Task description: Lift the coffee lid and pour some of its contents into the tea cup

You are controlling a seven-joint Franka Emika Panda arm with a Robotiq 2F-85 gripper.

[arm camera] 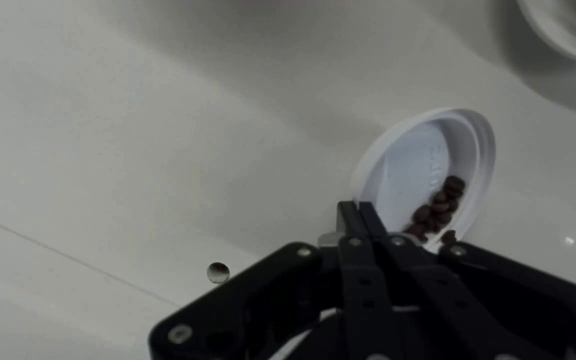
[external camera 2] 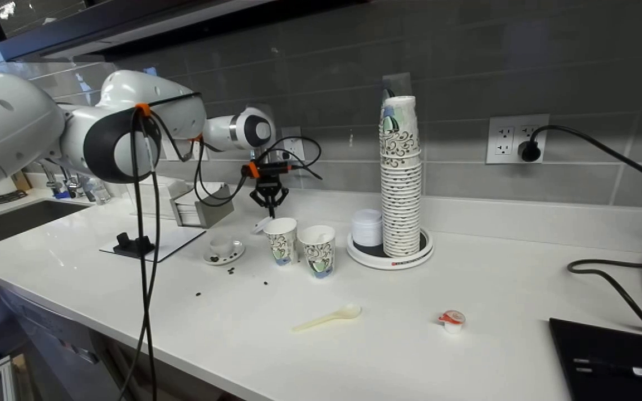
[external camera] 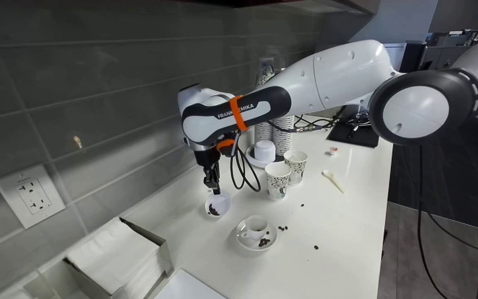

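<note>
Pincer (arm camera: pixel 357 203) tight on coffee lid (arm camera: pixel 410 165) over white counter (external camera: pixel 338 241), beside grey tiles (external camera: pixel 114 118).

Coffee lid (arm camera: pixel 408 165) tilted, tea cup (external camera: pixel 254 234) upright

From afar I hold the white lid by its rim, beans (arm camera: pixel 438 207) gathered along 1 side. Near it, the low white cup stands on its saucer (external camera: pixel 244 243), something dark inside.

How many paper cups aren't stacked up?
2 that I can see: one paper cup stands nearer the tea cup, the other cup nearer the spoon. Others may be hidden.
</note>
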